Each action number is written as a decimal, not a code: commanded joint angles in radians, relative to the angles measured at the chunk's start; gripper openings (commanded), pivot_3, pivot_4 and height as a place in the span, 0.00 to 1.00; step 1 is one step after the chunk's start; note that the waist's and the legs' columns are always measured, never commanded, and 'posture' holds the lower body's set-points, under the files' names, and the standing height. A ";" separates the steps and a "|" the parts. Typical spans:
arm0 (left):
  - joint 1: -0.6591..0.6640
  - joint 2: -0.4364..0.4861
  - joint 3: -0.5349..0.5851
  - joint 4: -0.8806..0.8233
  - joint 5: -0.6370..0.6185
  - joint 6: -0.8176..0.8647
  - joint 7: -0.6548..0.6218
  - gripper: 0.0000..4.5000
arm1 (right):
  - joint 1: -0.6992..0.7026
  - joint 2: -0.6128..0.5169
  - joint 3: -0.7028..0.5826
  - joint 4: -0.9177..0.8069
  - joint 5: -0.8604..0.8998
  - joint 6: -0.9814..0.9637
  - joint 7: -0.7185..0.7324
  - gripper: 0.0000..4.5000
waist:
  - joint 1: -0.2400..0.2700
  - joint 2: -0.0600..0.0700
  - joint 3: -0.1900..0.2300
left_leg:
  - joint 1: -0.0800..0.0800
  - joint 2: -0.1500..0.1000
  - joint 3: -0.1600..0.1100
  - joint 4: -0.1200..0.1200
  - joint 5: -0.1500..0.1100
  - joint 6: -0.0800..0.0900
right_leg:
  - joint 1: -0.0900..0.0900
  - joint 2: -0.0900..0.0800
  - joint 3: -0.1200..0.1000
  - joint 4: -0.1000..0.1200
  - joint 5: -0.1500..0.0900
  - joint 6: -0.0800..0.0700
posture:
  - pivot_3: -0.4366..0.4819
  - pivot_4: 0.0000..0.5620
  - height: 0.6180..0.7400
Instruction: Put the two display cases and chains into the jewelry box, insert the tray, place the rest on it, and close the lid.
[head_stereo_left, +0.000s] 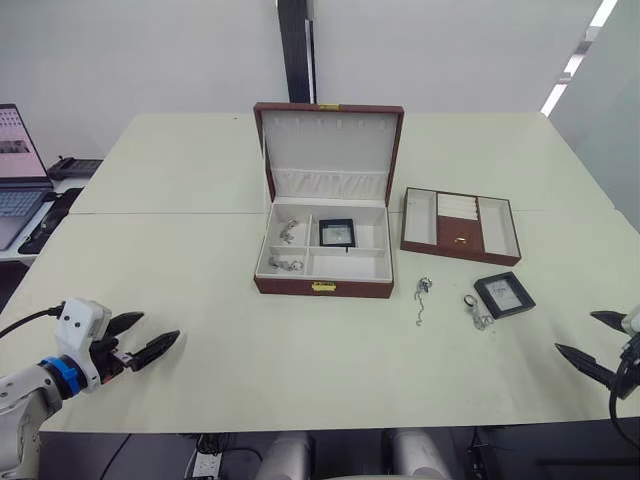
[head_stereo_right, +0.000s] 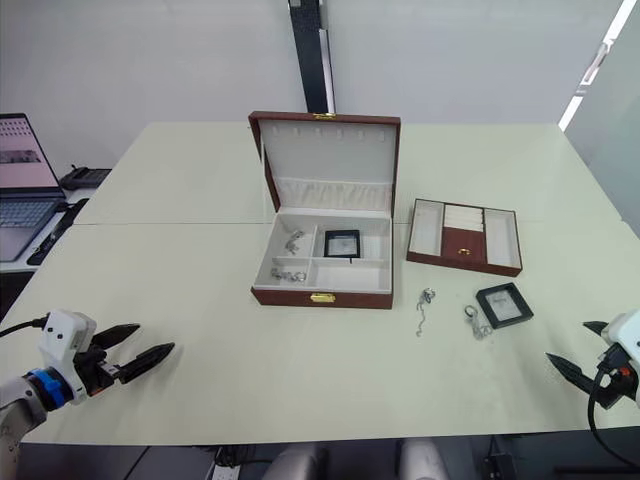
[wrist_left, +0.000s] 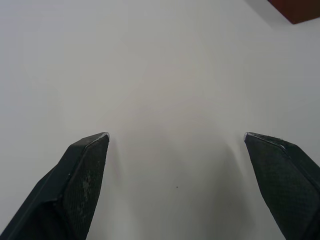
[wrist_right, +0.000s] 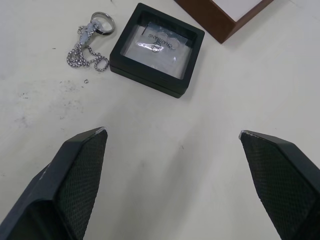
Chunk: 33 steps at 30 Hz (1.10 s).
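Note:
The jewelry box (head_stereo_left: 290, 286) stands open mid-table with its lid (head_stereo_left: 328, 150) upright. One display case (head_stereo_left: 337, 233) lies in a back compartment, and silvery chains (head_stereo_left: 287, 233) fill the left compartments. The tray (head_stereo_left: 455, 251) rests on the table right of the box. In front of it lie the second display case (head_stereo_left: 503, 294), a ring-topped short chain (wrist_right: 90, 42) and a thin chain (head_stereo_left: 423, 295). My left gripper (head_stereo_left: 160, 327) is open and empty at the front left. My right gripper (head_stereo_left: 575, 332) is open and empty at the front right, short of the second display case (wrist_right: 157, 47).
A laptop (head_stereo_left: 15, 170) and dark items sit on a side table to the left. A black post (head_stereo_left: 297, 50) rises behind the table's far edge. A seam crosses the pale table (head_stereo_left: 180, 212).

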 joint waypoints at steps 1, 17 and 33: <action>0.008 0.002 0.018 -0.038 -0.020 -0.016 0.013 1.00 | 0.003 -0.006 -0.044 0.003 0.005 -0.026 0.004 1.00 | 0.000 0.000 0.000 | 0.000 0.000 0.000 0.000 0.000 0.000 | 0.000 0.000 0.000 0.000 0.000 0.000 | 0.48 0.27 1.00; 0.049 0.032 -0.030 -0.110 -0.019 -0.055 -0.043 1.00 | 0.014 -0.026 -0.024 0.026 -0.031 -0.083 0.015 1.00 | 0.000 0.000 0.000 | 0.000 0.000 0.001 0.000 0.000 0.000 | 0.000 0.000 0.000 -0.001 0.000 0.000 | 0.48 0.27 1.00; -0.060 0.076 -0.295 -0.415 -0.122 -0.108 -0.309 1.00 | -0.131 -0.199 0.134 0.026 -0.054 -0.173 0.147 1.00 | -0.001 0.005 0.002 | 0.001 0.000 0.002 0.000 0.000 0.000 | 0.002 0.001 -0.001 -0.002 0.000 0.000 | 0.48 0.27 1.00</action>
